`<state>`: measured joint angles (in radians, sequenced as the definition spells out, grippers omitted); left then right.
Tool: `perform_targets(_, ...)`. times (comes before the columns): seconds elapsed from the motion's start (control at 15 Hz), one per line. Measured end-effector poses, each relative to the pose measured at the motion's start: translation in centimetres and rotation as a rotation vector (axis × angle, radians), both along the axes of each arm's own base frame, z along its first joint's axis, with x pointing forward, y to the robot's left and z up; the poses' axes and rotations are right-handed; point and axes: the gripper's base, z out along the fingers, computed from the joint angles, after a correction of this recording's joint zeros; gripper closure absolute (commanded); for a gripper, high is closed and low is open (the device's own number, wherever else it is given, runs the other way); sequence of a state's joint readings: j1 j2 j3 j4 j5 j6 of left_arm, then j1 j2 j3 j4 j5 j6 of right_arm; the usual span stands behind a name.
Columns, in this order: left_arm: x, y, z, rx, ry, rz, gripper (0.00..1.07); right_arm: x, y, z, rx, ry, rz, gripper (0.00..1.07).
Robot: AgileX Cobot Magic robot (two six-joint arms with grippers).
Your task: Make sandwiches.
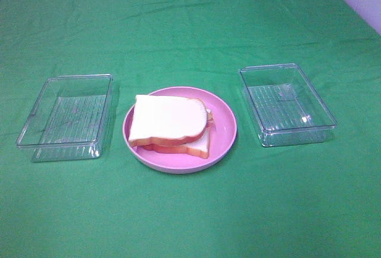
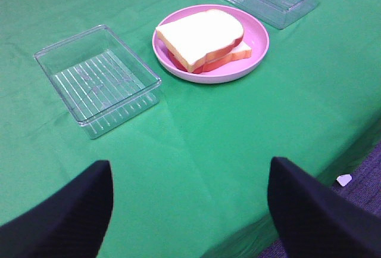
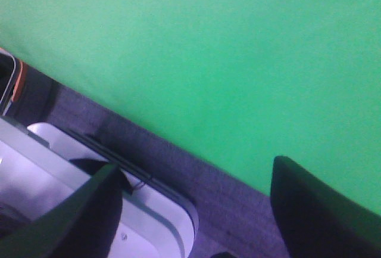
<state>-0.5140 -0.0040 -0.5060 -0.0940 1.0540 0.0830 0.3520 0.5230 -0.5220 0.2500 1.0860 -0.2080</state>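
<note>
Looks all done, sandwich (image 1: 169,127) sitting on pink plate (image 1: 226,128), both grippers (image 2: 189,210) (image 3: 193,210) wide open, holding nothing, nothing more to add.

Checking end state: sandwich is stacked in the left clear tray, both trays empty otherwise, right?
No. The sandwich sits on the pink plate between the two trays; the left tray and right tray hold nothing. The exterior high view shows it.
</note>
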Motion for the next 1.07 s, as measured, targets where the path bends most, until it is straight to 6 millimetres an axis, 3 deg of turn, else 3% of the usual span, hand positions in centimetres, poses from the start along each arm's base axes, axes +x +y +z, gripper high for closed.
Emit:
perform_targets(0.4, 0.0, 0.0, 0.0, 0.0, 0.0, 0.0, 0.37, -4.4, -1.7, 1.2, 0.094, -0.327, 0.024, 0.4)
perform_targets(0.87, 0.0, 0.0, 0.0, 0.0, 0.0, 0.036, 0.37, -4.8, -1.9, 1.2, 0.092, -0.35, 0.022, 0.4)
perform_targets(1.07, 0.1, -0.2, 0.0, 0.0, 0.0, 0.23, 0.37, -4.7, -1.9, 1.2, 0.089, -0.35, 0.002, 0.4)
